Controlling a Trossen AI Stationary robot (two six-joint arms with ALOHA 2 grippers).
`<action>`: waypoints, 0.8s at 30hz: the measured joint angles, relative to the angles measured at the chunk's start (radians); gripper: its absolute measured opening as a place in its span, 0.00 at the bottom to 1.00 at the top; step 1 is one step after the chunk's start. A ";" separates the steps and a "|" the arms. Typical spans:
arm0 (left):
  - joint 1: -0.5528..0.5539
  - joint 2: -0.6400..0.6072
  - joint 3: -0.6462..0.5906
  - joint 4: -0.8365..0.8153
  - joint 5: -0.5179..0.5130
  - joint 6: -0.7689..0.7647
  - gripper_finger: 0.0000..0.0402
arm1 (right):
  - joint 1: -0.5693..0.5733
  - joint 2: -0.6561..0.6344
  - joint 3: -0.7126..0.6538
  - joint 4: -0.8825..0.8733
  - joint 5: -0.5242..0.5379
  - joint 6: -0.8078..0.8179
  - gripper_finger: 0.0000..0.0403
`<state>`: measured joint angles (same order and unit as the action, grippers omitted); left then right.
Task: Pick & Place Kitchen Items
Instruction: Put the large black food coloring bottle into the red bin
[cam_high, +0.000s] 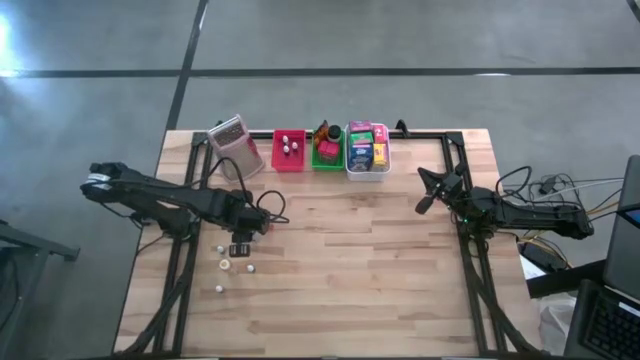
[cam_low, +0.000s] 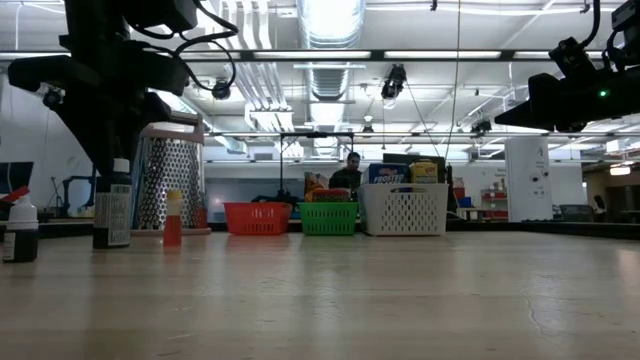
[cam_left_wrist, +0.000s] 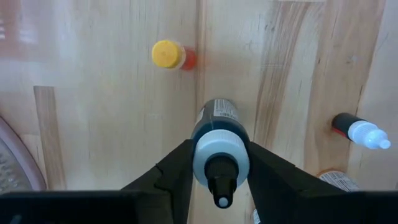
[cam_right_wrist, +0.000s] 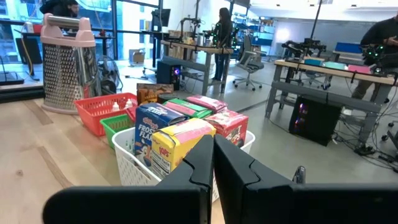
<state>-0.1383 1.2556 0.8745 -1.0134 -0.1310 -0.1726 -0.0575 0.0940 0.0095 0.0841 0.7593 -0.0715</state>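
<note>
Pale smooth wood table (cam_high: 380, 260); perforated shiny metal grater (cam_low: 172, 185); plastic baskets (cam_low: 404, 210).

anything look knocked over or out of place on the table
Nothing looks spilled or damaged. The dark bottle between the left gripper fingers stands upright, as does the yellow-capped bottle. The red basket, green basket and white basket sit in line.

We see a pale wood-grain table (cam_high: 380, 260) bearing a red tray (cam_high: 288, 152), a green tray (cam_high: 326, 154) and a white lattice tray (cam_low: 404, 210). The grater (cam_right_wrist: 65, 62) is perforated silver with a pink top. One small bottle (cam_left_wrist: 219, 140) is dark with a white cap; another bottle (cam_left_wrist: 172, 55) is red, capped yellow. The boxes (cam_right_wrist: 180, 134) show blue, yellow, pink, green and red.
</note>
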 joint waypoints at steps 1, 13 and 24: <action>0.000 0.000 0.000 0.000 0.000 0.000 0.35 | 0.000 0.000 0.000 0.000 0.000 0.000 0.02; 0.015 0.001 0.056 -0.065 -0.001 0.022 0.35 | 0.000 0.000 0.000 0.000 0.000 0.000 0.02; 0.167 0.001 0.197 -0.161 -0.006 0.057 0.35 | 0.000 0.000 0.000 0.000 0.000 0.000 0.02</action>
<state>0.0285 1.2568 1.0718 -1.1739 -0.1375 -0.1160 -0.0578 0.0940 0.0093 0.0841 0.7591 -0.0715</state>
